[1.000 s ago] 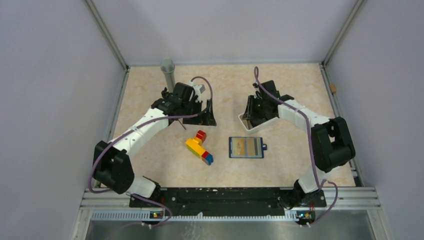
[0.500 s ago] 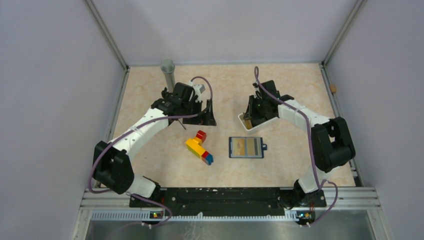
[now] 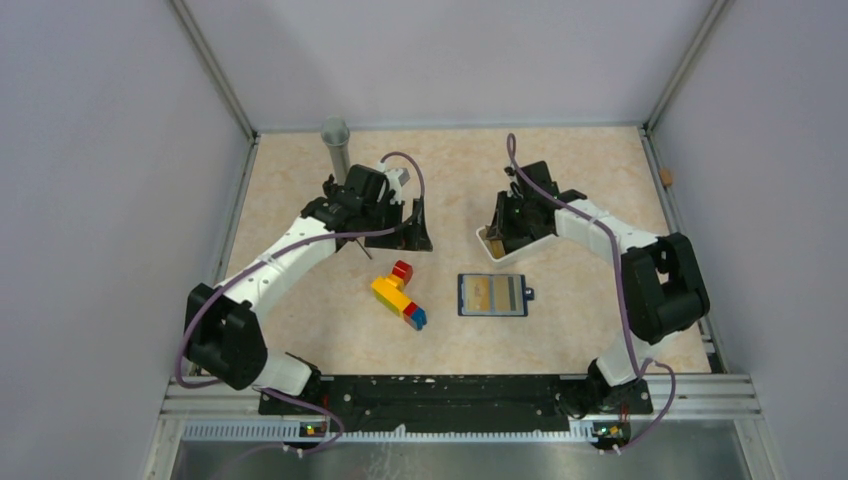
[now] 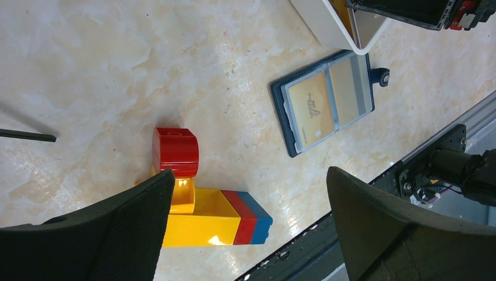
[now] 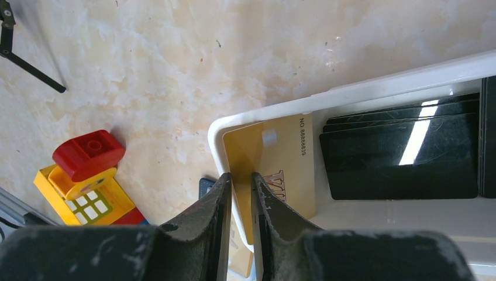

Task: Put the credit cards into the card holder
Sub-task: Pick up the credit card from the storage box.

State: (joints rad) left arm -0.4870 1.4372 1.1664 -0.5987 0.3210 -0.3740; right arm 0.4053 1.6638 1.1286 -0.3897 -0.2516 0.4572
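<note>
Top external: toy bricks (image 3: 399,296) lie near the card holder (image 3: 492,295).

The navy card holder (image 3: 491,295) lies open and flat just on the near side of the white tray (image 5: 351,91). A yellow-gold card (image 4: 310,111) and a greyish card (image 4: 351,91) sit in its clear slots. A second gold card (image 5: 281,170) lies at the tray's end, beside stacked black cards (image 5: 398,155).
</note>
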